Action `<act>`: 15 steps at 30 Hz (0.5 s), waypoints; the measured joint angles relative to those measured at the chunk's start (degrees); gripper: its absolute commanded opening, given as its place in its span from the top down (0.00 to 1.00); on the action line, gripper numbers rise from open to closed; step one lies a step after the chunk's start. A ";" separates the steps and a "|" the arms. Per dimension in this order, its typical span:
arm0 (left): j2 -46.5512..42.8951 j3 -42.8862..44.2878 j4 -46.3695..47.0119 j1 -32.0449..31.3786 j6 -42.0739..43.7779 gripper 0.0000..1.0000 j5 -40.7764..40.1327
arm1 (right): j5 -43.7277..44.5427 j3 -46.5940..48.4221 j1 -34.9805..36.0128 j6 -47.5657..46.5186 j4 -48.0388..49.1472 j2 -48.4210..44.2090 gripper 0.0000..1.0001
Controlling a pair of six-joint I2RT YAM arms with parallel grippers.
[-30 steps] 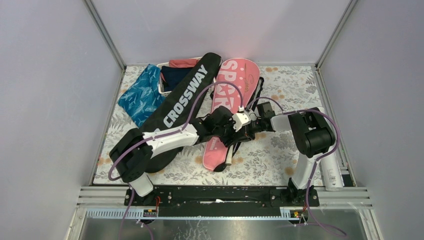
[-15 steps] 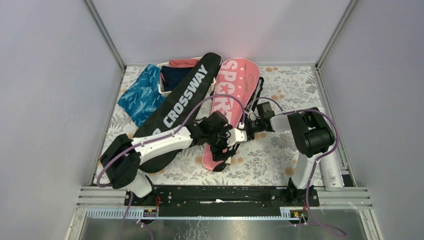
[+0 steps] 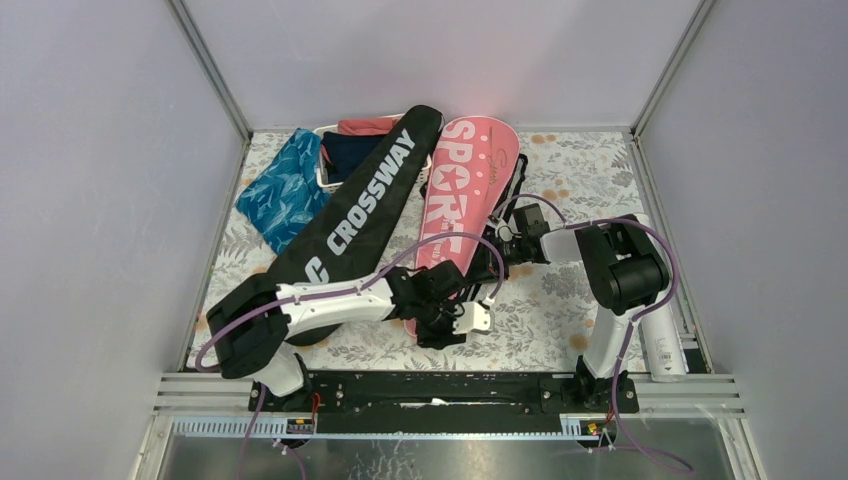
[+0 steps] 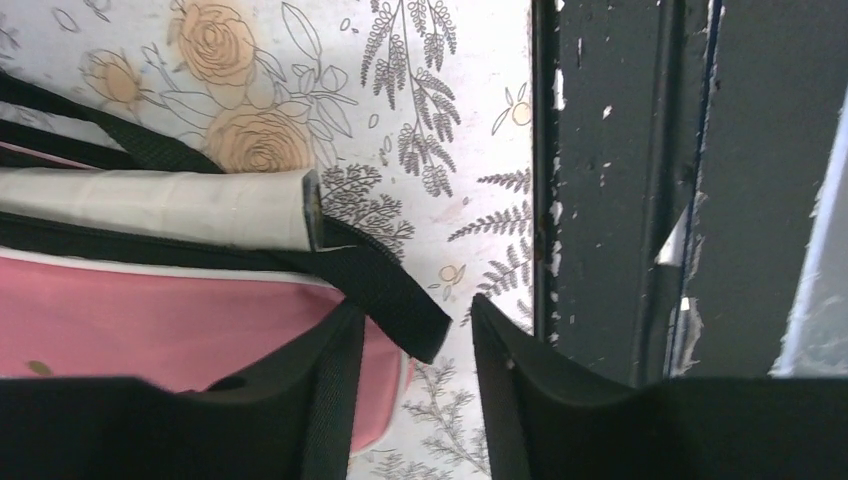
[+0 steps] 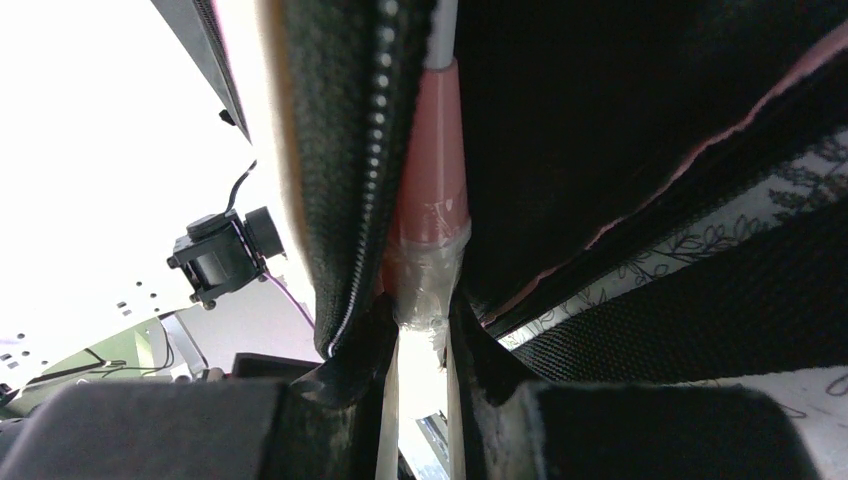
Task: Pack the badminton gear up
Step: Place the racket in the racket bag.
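Floral tablecloth (image 3: 570,290) underneath, pink bag (image 3: 462,180) lying at centre of top view, right gripper (image 5: 420,320) pinched tight on racket shaft (image 5: 432,150) beside zip (image 5: 365,150), left gripper (image 4: 410,315) partly open and empty near white handle (image 4: 160,205): seemingly mid-insertion, next needing handle pushed inside.

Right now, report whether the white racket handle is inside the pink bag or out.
Out, at least its grip: the white racket handle lies uncovered beside the pink bag, butt end showing.
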 measured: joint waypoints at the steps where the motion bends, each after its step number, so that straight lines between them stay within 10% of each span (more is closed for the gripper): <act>1: 0.28 0.00 0.02 -0.33 0.04 0.61 -0.17 | 0.00 0.00 0.00 0.04 0.00 0.00 1.00; 8: 1.90 0.00 -0.09 -2.49 0.44 0.98 -1.16 | -0.35 0.44 0.04 0.31 -0.04 0.44 1.00; 15: 4.46 0.13 -2.08 -3.69 2.23 1.00 -2.51 | -2.05 2.95 0.44 -0.04 -1.92 2.40 1.00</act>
